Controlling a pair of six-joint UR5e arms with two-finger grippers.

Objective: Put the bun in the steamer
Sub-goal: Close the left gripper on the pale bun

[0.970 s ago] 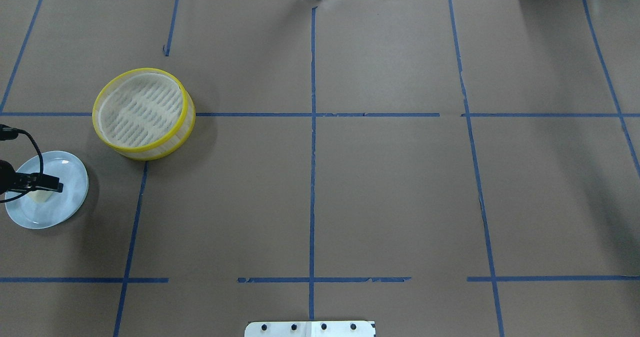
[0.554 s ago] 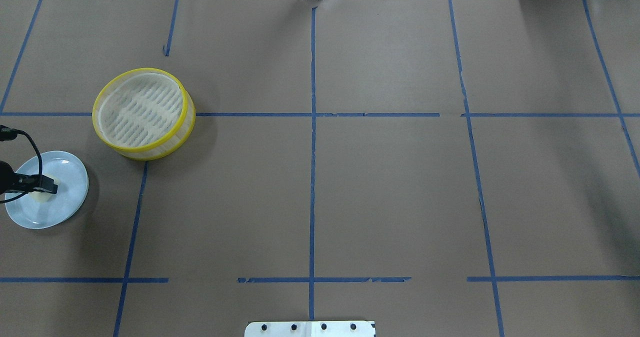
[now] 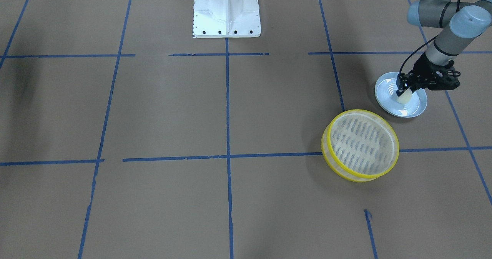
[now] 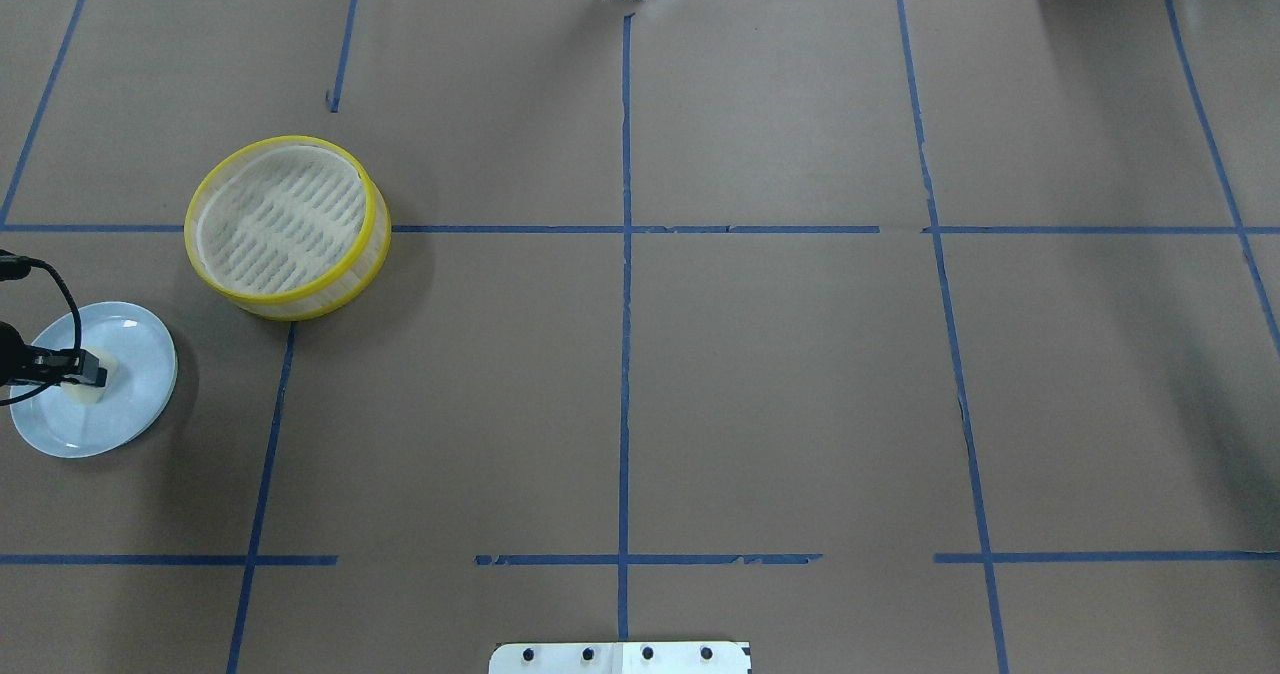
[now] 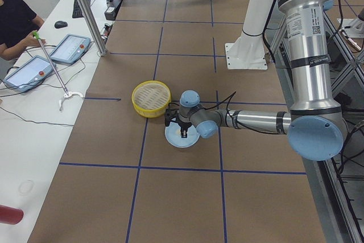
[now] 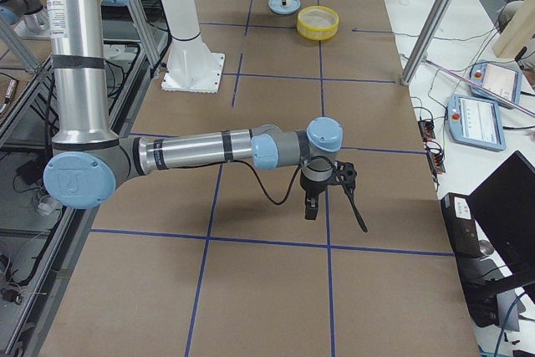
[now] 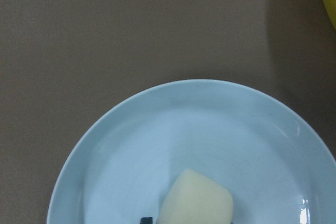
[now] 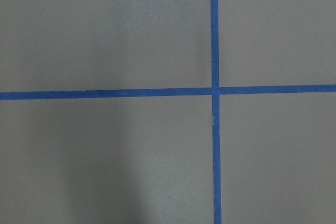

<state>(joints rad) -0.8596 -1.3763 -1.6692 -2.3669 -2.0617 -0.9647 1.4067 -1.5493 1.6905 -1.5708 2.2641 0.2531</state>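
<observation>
Our left gripper (image 3: 403,92) is at the small, soft, cream-white bun (image 3: 403,98) in the round pale blue plate (image 3: 414,109) under it. We cannot tell if it squeezes. The round yellow-rimmed steamer basket (image 3: 361,145) stands near.

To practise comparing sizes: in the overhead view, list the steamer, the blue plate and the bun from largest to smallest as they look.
1. steamer, the largest
2. plate, clearly smaller than the steamer
3. bun, by far the smallest, though partly covered
</observation>
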